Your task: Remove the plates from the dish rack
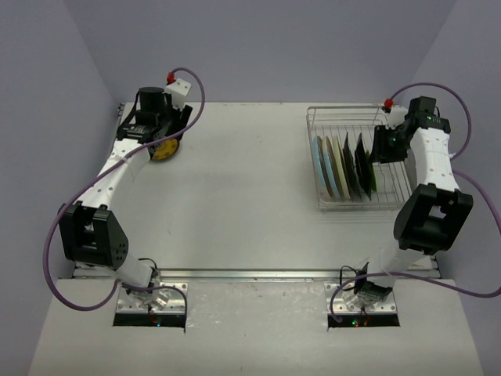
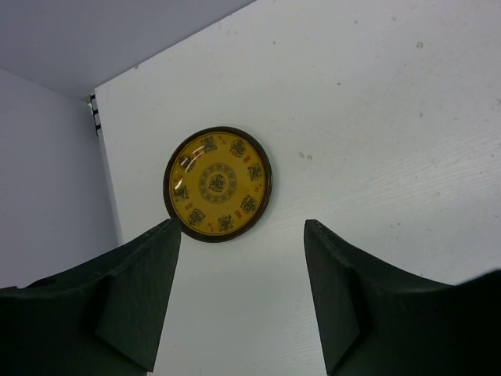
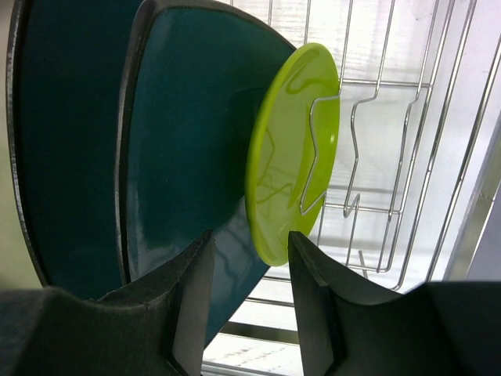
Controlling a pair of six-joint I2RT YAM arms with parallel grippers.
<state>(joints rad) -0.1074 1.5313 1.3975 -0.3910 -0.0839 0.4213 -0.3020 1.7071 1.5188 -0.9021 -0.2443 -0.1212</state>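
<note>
White tabletop [image 1: 250, 196] carries the dish rack [image 1: 344, 207] at its right, its plates [image 1: 340, 164] on edge in a left-to-right row, the right gripper [image 3: 250, 243] with jaws apart astride the lime-green plate [image 3: 293, 149], the teal plate [image 3: 188, 157] crowding just beside, while the left gripper [image 2: 241, 227], jaws apart, hangs over a flat yellow plate [image 2: 218, 184].

Left arm [image 1: 117, 168], right arm [image 1: 434, 157]: white link shells with blocky black joint housings. A purple cable [image 1: 49, 251] loops off each arm, bulging toward 9 o'clock on the left and 3 o'clock on the right. There is a red cap [image 1: 170, 77] beside each white wrist block. Base plates [image 1: 129, 317] are silver. Left gripper [image 2: 241, 227], right gripper [image 3: 250, 239]: fingers [image 2: 141, 290] are matte dark grey-green wedges with flat inner faces.
</note>
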